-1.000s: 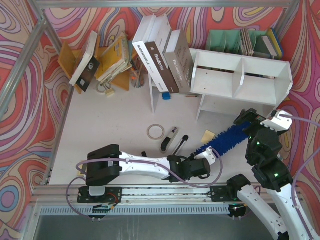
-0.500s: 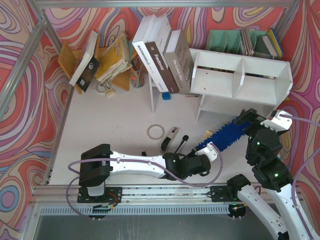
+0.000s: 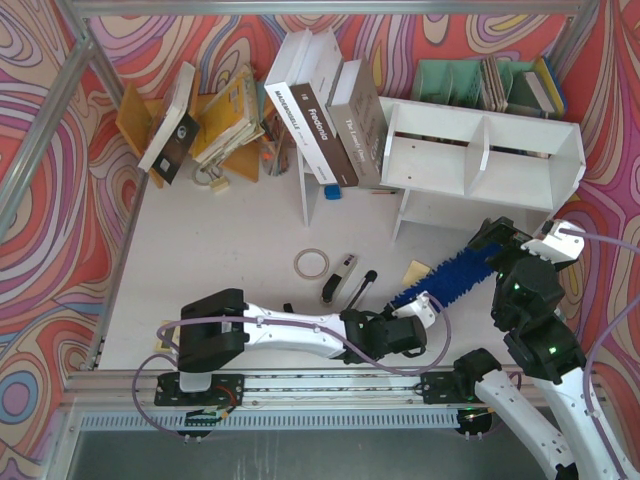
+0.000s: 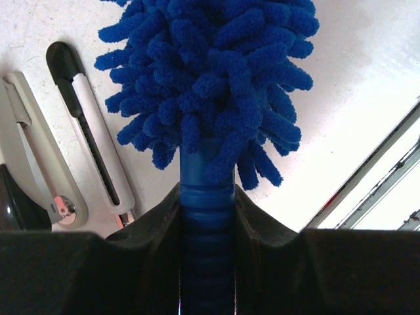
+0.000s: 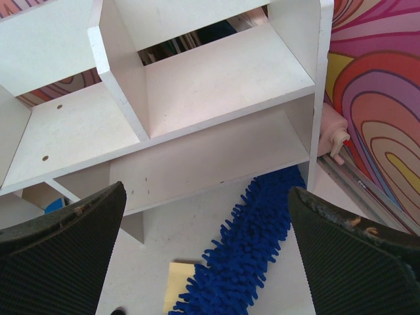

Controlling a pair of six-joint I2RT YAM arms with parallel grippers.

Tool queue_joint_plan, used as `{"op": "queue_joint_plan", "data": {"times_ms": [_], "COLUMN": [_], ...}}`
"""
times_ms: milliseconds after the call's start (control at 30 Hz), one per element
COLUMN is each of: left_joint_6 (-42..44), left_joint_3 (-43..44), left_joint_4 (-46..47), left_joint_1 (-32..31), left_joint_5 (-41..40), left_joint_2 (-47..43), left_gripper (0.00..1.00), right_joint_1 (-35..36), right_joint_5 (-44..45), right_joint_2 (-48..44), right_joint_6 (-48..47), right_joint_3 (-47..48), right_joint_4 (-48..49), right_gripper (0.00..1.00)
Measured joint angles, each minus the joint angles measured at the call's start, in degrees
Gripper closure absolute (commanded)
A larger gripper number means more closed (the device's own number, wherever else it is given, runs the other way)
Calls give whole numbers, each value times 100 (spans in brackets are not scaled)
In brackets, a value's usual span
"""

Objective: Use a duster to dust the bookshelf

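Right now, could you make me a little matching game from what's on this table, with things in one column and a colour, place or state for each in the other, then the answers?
Things:
1. duster
2. right gripper
3. tape ring
4. bookshelf

Descriptions:
A. open, holding nothing
B. white, with upright dividers
C. blue and fluffy, handle clamped in the left gripper
D. lying flat on the table

Pairs: 1-C, 2-A, 3-D, 4-B
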Motion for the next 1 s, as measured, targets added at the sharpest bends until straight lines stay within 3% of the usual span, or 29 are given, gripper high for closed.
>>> {"op": "queue_joint_plan", "data": {"times_ms": [667,1000], "left_joint_6": [63,-2], "left_joint_3": [17,339], "left_joint_4": [96,72], "left_joint_1": [0,168], "left_joint_5": [-323,-39], "left_joint_2": [-516,109], "left_gripper": [100,100], "right_joint_1": [2,2], "right_joint_5": [0,0], "right_joint_2": [-17,-24], "right_joint_6": [0,0], "right_joint_3": [0,0], "right_joint_4": [-2,-2], "right_gripper": [1,1]}}
